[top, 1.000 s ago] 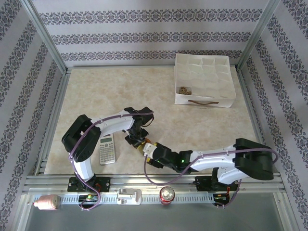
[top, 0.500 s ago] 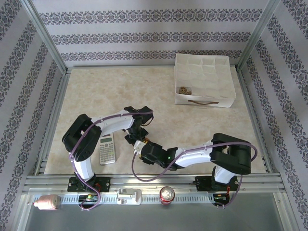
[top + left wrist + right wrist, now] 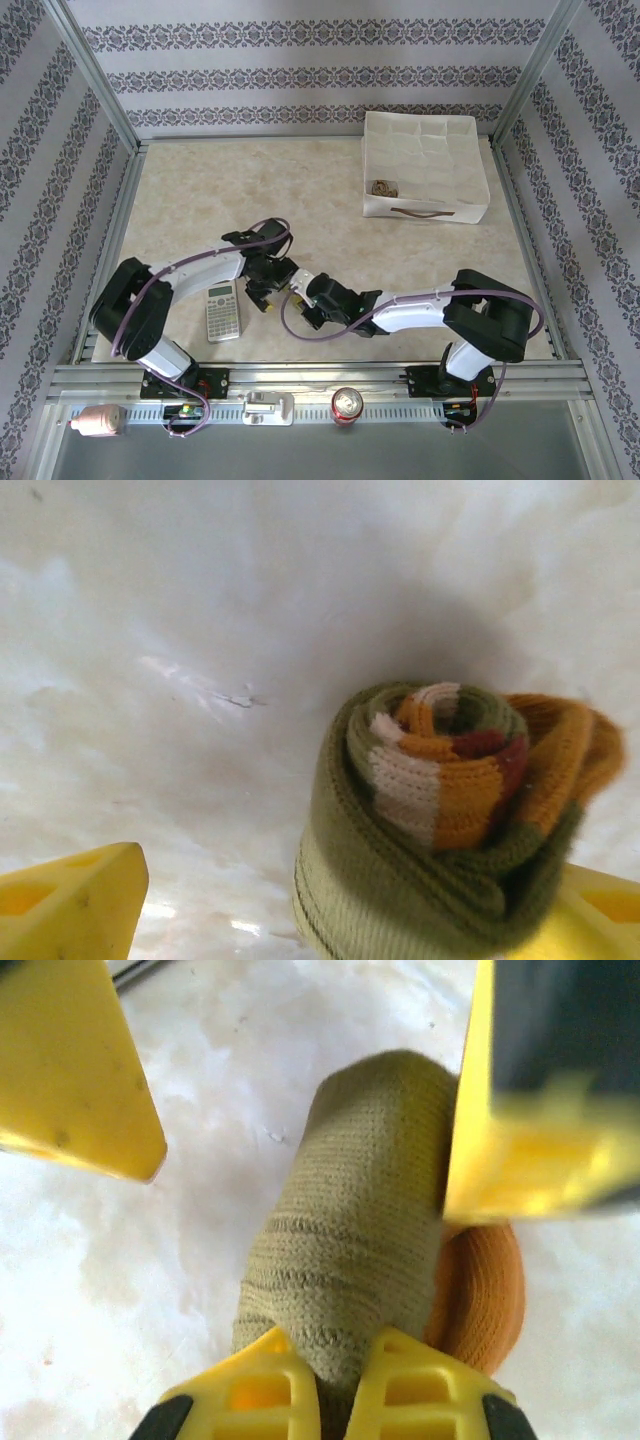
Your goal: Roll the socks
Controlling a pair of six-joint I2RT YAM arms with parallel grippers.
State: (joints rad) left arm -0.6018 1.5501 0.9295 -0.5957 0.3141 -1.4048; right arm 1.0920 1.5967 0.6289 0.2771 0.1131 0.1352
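An olive green sock (image 3: 440, 810) with orange, white and red stripes lies rolled into a tight bundle on the pale table. My left gripper (image 3: 340, 920) is open around it; the roll rests against the right yellow finger (image 3: 600, 910) and stands apart from the left one (image 3: 70, 900). My right gripper (image 3: 335, 1370) is shut on the olive cuff end (image 3: 350, 1230) of the roll, whose orange part (image 3: 485, 1300) bulges beside it. From above, both grippers (image 3: 272, 293) (image 3: 300, 290) meet near the table's front middle.
A grey calculator (image 3: 222, 310) lies just left of the grippers. A white box (image 3: 470, 150) stands at the back right with a small brown roll (image 3: 383, 187) inside. A soda can (image 3: 347, 405) and a pink object (image 3: 95, 422) sit on the near rail.
My left gripper has opened and let go of the roll, and its arm has swung lower and leftward. My right gripper has moved in to the left and shut on the sock's cuff.
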